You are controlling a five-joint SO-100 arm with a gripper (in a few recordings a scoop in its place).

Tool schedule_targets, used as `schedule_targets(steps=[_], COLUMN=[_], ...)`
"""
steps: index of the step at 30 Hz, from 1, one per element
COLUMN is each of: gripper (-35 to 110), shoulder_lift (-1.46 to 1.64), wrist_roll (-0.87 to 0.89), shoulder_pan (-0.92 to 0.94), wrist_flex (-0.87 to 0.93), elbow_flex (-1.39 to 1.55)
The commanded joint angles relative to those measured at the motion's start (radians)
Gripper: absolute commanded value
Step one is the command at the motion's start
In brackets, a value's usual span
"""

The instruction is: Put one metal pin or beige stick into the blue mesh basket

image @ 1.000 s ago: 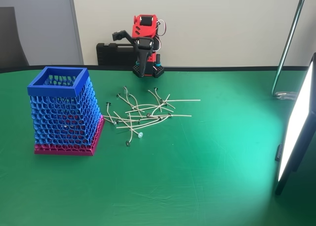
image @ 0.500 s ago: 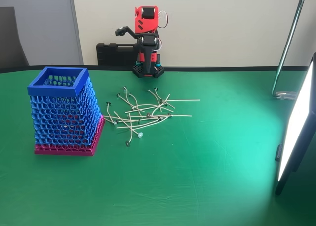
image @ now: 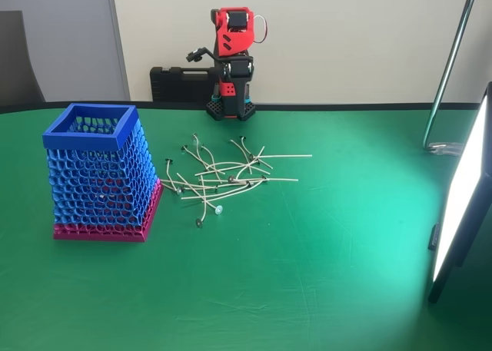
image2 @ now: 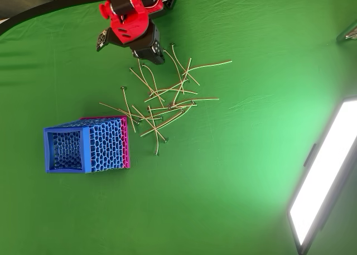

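The blue mesh basket (image: 100, 178) (image2: 106, 143) stands upright on its magenta base at the left of the green table. To its right lies a loose pile of thin beige pins, several with small round heads. A long, nearly straight beige stick (image: 288, 156) (image2: 215, 63) lies at the pile's far right edge. My red and black arm stands at the back of the table. Its gripper (image: 235, 73) (image2: 155, 56) hangs in the air just behind the pile, pointing toward it. The jaws look shut with nothing between them.
A black case (image: 177, 82) lies behind the arm against the wall. A bright light panel (image: 461, 197) (image2: 323, 177) stands at the right edge, with a metal pole (image: 450, 67) behind it. Bare green cloth stretches in front of the pile.
The arm has turned a little to the right. The gripper, which pointed down close to the base, has shifted a little to the right at the same height.
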Motion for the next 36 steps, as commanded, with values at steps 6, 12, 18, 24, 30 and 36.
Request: schedule_targets(steps=[6, 12, 18, 24, 30, 36], gripper=[1, 1, 1, 1, 1, 1], shoulder_lift=[-0.121, -0.207, -0.244, -0.264, -0.347, -0.416], wrist_roll=[-0.129, -0.152, 0.052, 0.258, 0.408, 0.528], shoulder_pan=[-0.02, -0.006, -0.003, -0.029, -0.014, -0.015], wrist_flex=[0.009, 0.038, 0.031, 0.02, 0.006, -0.006], elbow_flex=[-0.144, -0.236, -0.178, -0.1, -0.095, -0.095])
